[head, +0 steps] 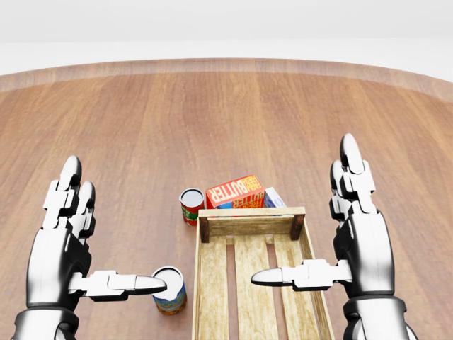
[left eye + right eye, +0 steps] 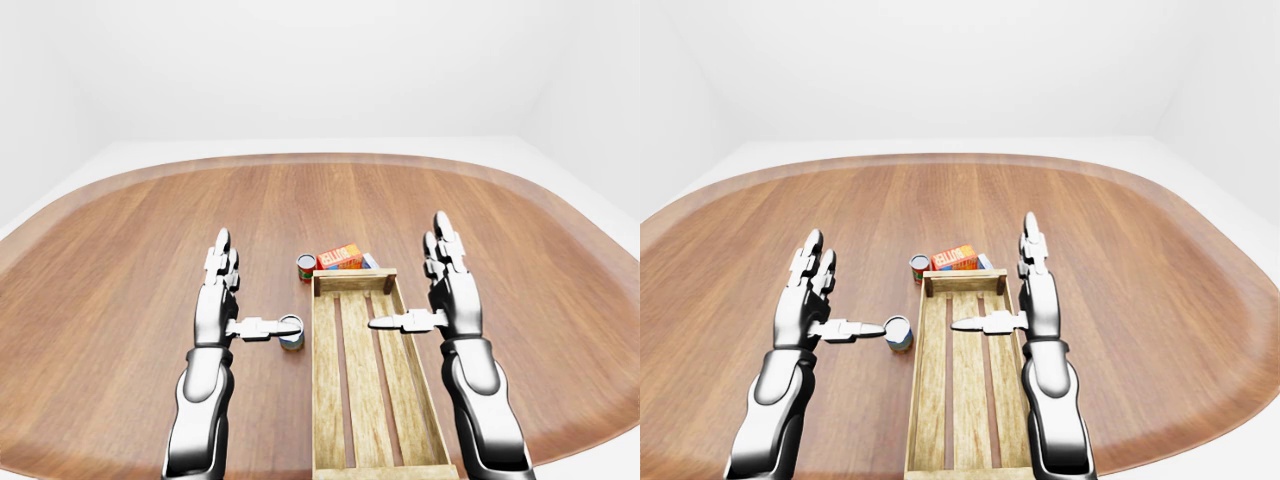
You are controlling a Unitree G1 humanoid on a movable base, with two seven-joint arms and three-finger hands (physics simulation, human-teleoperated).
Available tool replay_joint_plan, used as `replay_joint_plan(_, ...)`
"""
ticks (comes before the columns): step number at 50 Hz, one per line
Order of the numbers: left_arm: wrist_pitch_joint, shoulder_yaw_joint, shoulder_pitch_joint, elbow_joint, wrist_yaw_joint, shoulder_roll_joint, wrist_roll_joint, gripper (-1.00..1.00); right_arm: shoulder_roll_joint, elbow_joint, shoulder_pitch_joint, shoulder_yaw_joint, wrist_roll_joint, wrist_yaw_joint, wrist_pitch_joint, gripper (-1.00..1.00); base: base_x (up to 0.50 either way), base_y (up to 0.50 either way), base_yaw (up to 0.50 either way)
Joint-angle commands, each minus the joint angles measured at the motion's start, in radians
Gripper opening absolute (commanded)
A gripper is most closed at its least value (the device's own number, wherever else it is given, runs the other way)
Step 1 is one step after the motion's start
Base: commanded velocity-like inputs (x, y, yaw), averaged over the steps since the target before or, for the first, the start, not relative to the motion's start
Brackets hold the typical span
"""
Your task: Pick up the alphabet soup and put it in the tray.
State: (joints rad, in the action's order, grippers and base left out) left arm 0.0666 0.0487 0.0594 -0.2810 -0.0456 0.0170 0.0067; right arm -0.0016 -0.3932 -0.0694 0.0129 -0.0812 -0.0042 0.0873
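Alphabet soup [image 1: 170, 290]: small can, blue-and-yellow label, pale lid, upright on tabletop [image 1: 127, 134] just left of tray [image 1: 210, 283]. Left hand [image 1: 67, 244] spread open, thumb tip at can's rim, holding nothing. Right hand [image 1: 352, 237] open over tray's right side, empty. Wide bare wood all round, curved edge far at top. Tray slatted, nothing inside. Second can [image 1: 192, 205], red-labelled, and butter box [image 1: 235, 192] just beyond tray's top end.

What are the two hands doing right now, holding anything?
Left hand: open, fingers spread, holding nothing.
Right hand: open above the slatted wooden tray, holding nothing.
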Motion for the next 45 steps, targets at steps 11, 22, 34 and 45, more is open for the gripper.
replay_joint_plan(11, 0.021, 0.016, -0.008, -0.044, -0.016, 0.014, 0.016, 1.0, -0.001, -0.001, 0.0, -0.003, 0.005, -0.007, 0.0, 1.0, 0.0, 0.0, 0.0)
replay_joint_plan(22, 0.021, 0.012, -0.017, -0.027, -0.097, 0.049, 0.179, 1.0, -0.001, -0.004, -0.001, -0.01, 0.01, -0.007, 0.0, 1.0, 0.0, 0.0, 0.0)
replay_joint_plan(34, 0.021, -0.015, 0.006, -0.042, -0.181, 0.066, 0.441, 1.0, -0.001, 0.005, -0.001, -0.008, 0.01, -0.004, 0.0, 1.0, 0.0, 0.0, 0.0)
replay_joint_plan(45, 0.021, -0.004, 0.023, -0.023, -0.23, 0.059, 0.524, 1.0, 0.0, 0.014, 0.0, -0.002, 0.01, -0.002, 0.0, 1.0, 0.0, 0.0, 0.0)
